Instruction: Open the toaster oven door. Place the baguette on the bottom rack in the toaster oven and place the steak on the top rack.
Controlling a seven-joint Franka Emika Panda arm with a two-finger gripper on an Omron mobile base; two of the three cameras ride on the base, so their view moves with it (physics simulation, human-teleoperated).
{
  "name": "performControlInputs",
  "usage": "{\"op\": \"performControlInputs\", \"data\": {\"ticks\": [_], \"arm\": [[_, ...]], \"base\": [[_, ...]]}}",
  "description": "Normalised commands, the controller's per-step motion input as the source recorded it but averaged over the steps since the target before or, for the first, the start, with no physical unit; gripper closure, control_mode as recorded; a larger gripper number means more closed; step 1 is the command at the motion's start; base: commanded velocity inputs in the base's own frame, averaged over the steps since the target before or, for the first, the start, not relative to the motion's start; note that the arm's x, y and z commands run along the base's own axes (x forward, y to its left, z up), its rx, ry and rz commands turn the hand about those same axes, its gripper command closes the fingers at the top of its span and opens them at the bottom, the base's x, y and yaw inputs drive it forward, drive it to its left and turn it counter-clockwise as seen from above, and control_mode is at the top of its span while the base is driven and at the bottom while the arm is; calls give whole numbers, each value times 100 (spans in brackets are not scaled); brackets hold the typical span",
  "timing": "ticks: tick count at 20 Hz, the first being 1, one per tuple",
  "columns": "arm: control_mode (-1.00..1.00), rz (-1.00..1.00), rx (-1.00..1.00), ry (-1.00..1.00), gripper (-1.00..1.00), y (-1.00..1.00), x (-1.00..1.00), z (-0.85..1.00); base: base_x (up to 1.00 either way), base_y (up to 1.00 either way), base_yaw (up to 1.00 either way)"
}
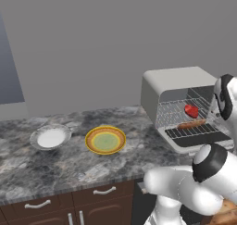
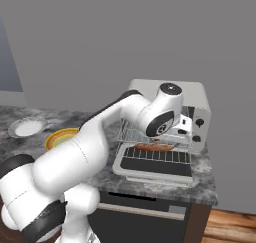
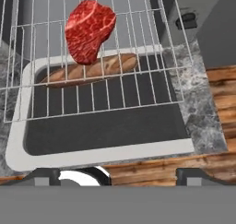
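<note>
**Nearing the end: both foods racked**

Judging by the hand view, the toaster oven door [image 3: 106, 135] lies folded down flat at lower centre. The steak [image 3: 89, 30] sits on the top rack [image 3: 152, 71] at upper left, and the baguette [image 3: 90, 70] lies beneath it, seemingly on the bottom rack, though the overlapping wires blur that. The claw [image 3: 117, 174] is spread apart at the bottom edge, gripping nothing. Little seems left beyond withdrawing from the toaster oven [image 1: 173, 83].

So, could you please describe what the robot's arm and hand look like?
The arm is glossy white with rounded, bulbous segments and dark grey bands at the joints, one round joint cap on top. The hand ends in two small dark fingertips. No cables are visible.
</note>
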Motion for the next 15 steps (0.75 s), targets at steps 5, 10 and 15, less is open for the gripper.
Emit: {"op": "performControlInputs", "data": {"ticks": [5, 10, 15], "arm": [[-100, -5, 0, 3, -100, 0, -42, -1], [-100, -4, 0, 0, -100, 0, -12, -21], [-100, -3, 0, 0, -100, 2, 0, -27]], "base": [[0, 0, 0], [0, 0, 0], [0, 0, 0]]}}
